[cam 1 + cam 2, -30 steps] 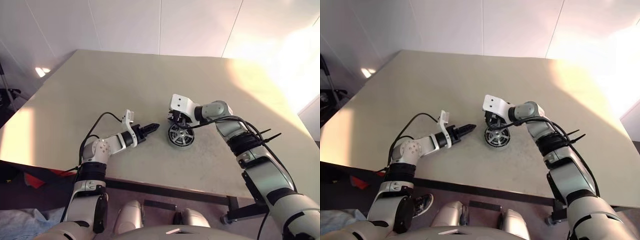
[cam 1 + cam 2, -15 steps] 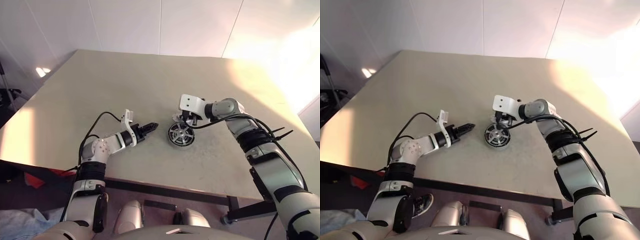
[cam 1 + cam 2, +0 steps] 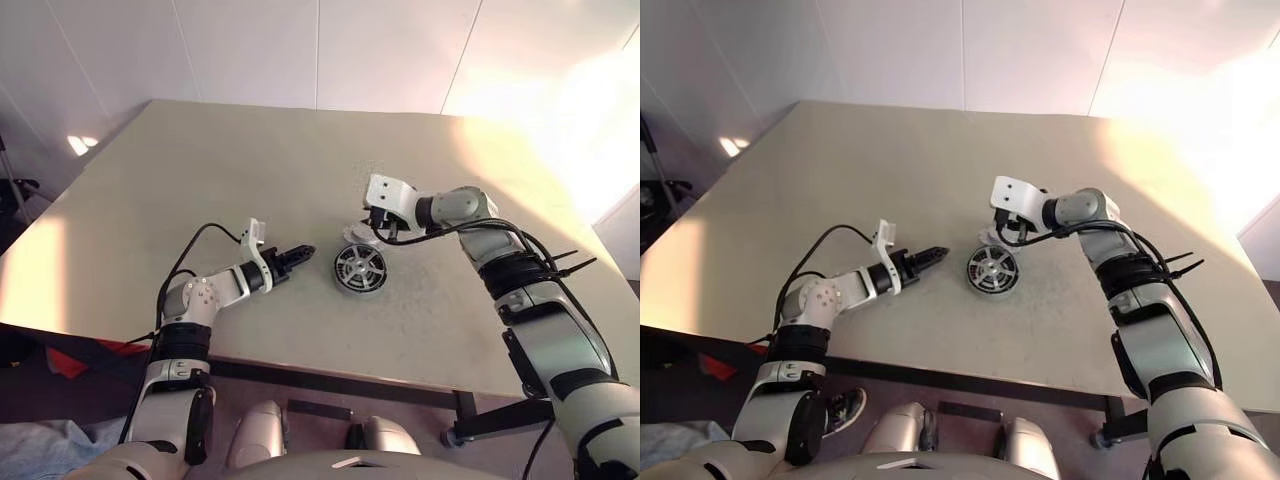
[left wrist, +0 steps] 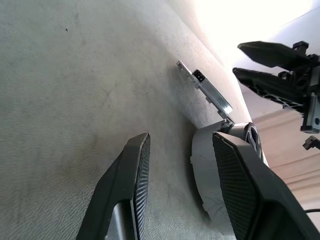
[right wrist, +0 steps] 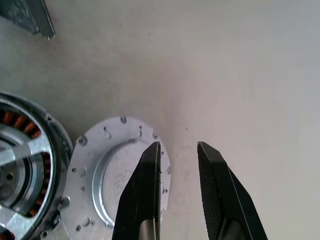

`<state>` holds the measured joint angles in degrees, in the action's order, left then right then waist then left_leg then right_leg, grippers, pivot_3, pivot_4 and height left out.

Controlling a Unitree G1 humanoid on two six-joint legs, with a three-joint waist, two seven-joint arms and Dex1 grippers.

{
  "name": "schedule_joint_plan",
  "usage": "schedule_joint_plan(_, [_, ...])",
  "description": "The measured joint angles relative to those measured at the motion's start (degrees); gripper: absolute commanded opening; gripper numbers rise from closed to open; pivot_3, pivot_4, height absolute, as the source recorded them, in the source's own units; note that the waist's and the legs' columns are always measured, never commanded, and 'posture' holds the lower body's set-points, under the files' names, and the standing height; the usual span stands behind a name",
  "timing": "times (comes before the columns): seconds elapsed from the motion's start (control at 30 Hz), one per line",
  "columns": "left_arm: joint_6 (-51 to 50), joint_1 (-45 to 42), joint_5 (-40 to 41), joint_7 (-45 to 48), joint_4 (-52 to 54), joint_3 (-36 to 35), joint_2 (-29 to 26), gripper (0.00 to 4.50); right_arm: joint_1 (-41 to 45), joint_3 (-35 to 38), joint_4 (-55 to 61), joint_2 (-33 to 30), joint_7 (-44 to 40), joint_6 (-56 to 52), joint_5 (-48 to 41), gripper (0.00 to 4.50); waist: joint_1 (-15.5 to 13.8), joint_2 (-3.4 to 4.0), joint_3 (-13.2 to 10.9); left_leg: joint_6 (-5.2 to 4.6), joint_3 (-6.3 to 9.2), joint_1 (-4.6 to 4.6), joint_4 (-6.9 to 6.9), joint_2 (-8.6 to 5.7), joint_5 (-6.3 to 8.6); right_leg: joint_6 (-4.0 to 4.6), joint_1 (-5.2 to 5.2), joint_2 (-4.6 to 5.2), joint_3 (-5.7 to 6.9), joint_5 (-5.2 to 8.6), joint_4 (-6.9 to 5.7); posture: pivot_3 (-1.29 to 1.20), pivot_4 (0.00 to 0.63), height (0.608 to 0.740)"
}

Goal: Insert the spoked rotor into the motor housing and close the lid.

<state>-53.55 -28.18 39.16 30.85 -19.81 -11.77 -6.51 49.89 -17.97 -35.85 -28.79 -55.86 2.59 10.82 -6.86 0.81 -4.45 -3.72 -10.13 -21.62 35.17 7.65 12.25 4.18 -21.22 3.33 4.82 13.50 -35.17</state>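
Note:
The spoked rotor (image 3: 360, 268) lies inside the motor housing (image 5: 20, 121) on the table, with coppery windings showing between its silvery spokes. The pale round lid (image 5: 120, 175) stands open off the table, hinged to the housing's far side. My right gripper (image 3: 376, 229) hovers just above the lid's edge, open, with nothing between its fingers (image 5: 145, 200). My left gripper (image 3: 300, 252) sits low over the table a little left of the housing and points at it. It is open and empty, and the housing's grey side (image 4: 205, 175) stands beyond its fingertips.
The beige table (image 3: 250, 160) stretches wide to the far side and to the left. Its front edge runs close below both arms. Bright light washes out the far right corner.
My right gripper has lifted off the rotor and drawn back to the right, to above the lid. The rotor stays in the housing. The left arm has not moved.

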Motion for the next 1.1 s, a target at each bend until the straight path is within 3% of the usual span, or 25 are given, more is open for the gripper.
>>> schedule_joint_plan(0.5, [-0.1, 0.5, 0.0, -0.1, 0.5, -0.1, -0.3, 2.1, -0.2, -0.3, -6.5, 1.7, 0.0, -0.2, 0.5, 1.26, 0.0, 0.0, 0.0, 0.0, 0.0, -0.03, 0.09, 0.0, 0.01, 0.0, 0.0, 0.01, 0.0, 0.0, -0.03, 0.0, 0.0, 0.74])
schedule_joint_plan(1.1, [-0.1, 1.2, 0.0, -0.6, 0.8, -0.1, -0.3, 2.1, -1.4, -0.1, -3.7, 2.3, -0.5, -1.2, 0.1, 1.26, 0.0, 0.0, 0.0, -0.01, 0.0, -0.02, 0.1, 0.0, 0.01, 0.0, 0.02, 0.01, 0.0, 0.0, -0.04, 0.0, 0.0, 0.74])
